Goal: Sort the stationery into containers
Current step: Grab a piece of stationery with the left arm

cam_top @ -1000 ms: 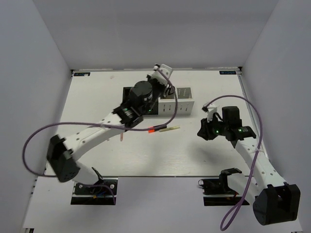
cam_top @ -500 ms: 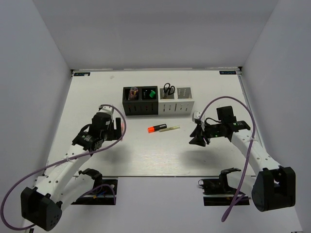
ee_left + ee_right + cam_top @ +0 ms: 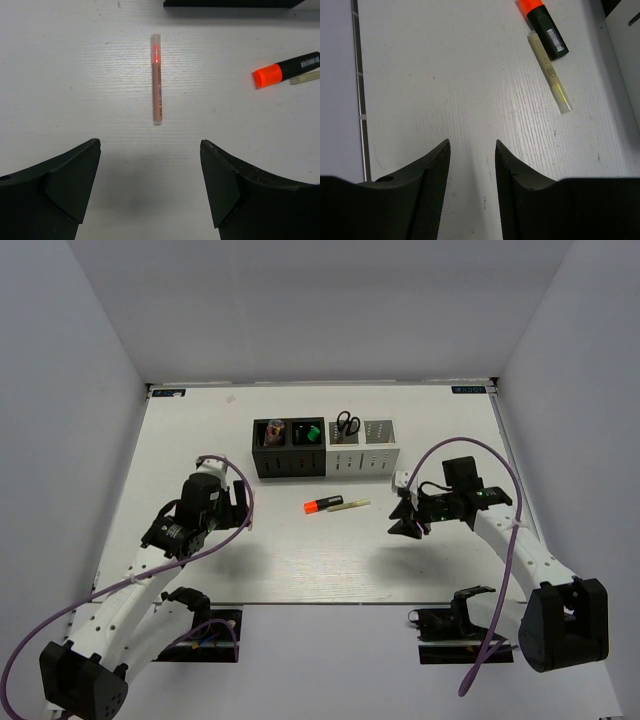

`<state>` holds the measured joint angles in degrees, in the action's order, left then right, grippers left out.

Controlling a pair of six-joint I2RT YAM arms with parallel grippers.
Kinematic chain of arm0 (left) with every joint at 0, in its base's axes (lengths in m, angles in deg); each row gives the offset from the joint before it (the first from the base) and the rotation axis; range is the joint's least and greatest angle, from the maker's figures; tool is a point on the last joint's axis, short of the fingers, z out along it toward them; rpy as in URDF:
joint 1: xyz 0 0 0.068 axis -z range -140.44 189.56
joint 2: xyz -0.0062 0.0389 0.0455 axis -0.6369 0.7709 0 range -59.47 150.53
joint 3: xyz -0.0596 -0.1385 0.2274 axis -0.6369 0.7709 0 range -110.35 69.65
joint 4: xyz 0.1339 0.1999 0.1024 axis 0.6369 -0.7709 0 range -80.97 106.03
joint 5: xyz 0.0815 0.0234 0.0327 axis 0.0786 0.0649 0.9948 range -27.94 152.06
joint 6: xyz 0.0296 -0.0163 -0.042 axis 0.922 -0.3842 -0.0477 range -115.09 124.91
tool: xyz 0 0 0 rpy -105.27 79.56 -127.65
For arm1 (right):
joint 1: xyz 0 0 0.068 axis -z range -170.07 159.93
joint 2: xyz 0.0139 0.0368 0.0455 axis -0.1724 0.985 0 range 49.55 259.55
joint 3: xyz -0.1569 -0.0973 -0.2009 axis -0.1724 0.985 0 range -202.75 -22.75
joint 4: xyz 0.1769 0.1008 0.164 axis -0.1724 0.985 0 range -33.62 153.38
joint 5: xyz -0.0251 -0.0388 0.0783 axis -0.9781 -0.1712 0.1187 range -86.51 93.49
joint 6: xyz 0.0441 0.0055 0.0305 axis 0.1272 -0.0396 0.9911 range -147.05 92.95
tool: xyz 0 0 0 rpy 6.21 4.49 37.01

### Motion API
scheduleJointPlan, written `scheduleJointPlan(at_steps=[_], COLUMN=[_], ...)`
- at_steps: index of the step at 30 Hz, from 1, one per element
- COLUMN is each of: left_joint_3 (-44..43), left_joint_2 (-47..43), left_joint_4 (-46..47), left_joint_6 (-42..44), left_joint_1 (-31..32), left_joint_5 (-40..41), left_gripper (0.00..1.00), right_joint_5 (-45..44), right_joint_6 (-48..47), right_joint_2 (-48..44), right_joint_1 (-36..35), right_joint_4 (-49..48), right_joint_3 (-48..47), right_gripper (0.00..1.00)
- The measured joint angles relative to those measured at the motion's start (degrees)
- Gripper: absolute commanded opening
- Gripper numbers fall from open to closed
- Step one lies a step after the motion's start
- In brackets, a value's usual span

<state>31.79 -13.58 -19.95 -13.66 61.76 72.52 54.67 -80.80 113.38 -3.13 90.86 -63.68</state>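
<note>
On the white surface [image 3: 200,430], left pincer [image 3: 150,145] gapes wide, aligned on the thin pink stick [image 3: 157,80], evidently for pickup; right pincer [image 3: 472,144] narrow, empty.

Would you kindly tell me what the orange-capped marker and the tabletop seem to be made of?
Orange-capped marker: likely plastic; smooth black barrel with a printed barcode label, and a bright fluorescent cap. Tabletop: probably white-painted or laminated board; matte, with fine grain lines and small scuffs.
</note>
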Motion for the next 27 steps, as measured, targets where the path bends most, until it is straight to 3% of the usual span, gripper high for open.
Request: scheduleJointPlan(at_steps=[27], left_joint_3=[0.0], left_joint_2=[0.6], left_joint_4=[0.0], left_joint_6=[0.0], left_joint_1=[0.0], left_joint_5=[0.0], left_gripper=[0.91], right_joint_5=[-2.3], right_joint_6=[-3.9], right_joint_2=[0.5], right_joint_1=[-0.2], right_joint_4=[-1.4], right_joint_3=[2.2], right_gripper=[0.44])
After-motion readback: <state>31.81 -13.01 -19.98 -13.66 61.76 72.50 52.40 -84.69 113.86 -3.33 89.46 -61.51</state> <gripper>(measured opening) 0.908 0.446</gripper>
